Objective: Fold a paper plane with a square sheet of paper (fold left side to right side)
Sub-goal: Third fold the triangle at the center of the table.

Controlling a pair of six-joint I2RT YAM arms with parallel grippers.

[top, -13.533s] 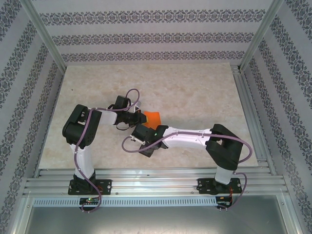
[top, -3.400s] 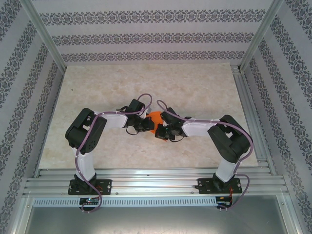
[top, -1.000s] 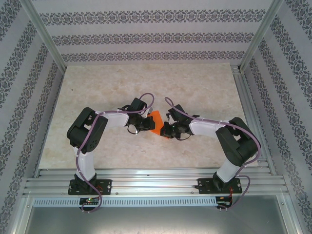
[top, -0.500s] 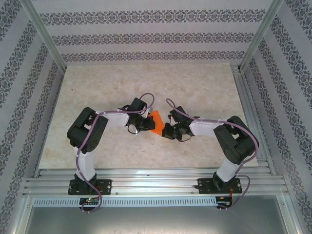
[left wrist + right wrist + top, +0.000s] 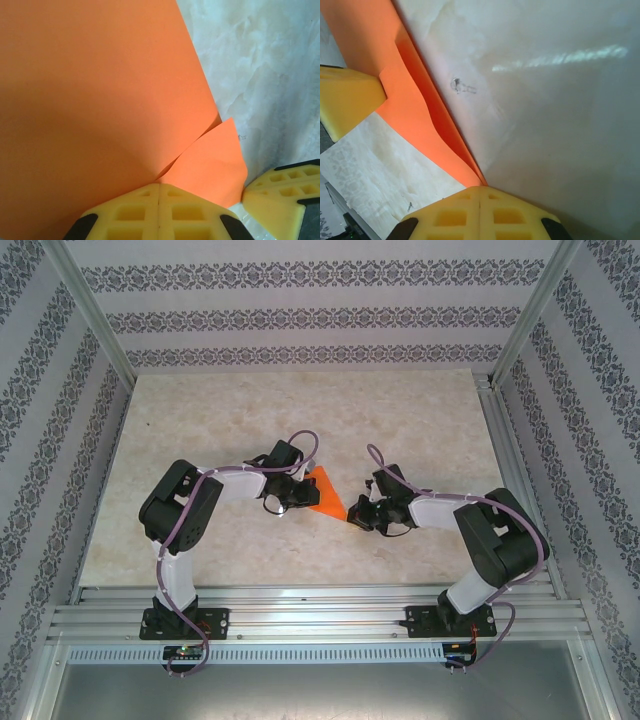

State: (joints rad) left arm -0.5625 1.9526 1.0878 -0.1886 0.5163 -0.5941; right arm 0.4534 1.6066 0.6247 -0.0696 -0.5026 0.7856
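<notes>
Since a second earlier my right arm had swung outward to the right, drawing out the point of the thin bright orange square sheet of paper [image 5: 325,492], by then a creased wedge near the middle of the pale marbled table [image 5: 420,420]. On the left, my black left gripper [image 5: 291,496], its yellow plastic fingers [image 5: 125,212] closed, pinched the wedge's wide end. The wedge's long axis ran from upper left to lower right in the overhead view, its narrow point aimed at my right gripper [image 5: 361,518], whose fingers [image 5: 510,215] were shut on that tip. I judged tearing the main risk. With both ends clamped, any further pull apart could rip the sheet or slip it free, and the loose flap by my left fingers could crumple the crease.
</notes>
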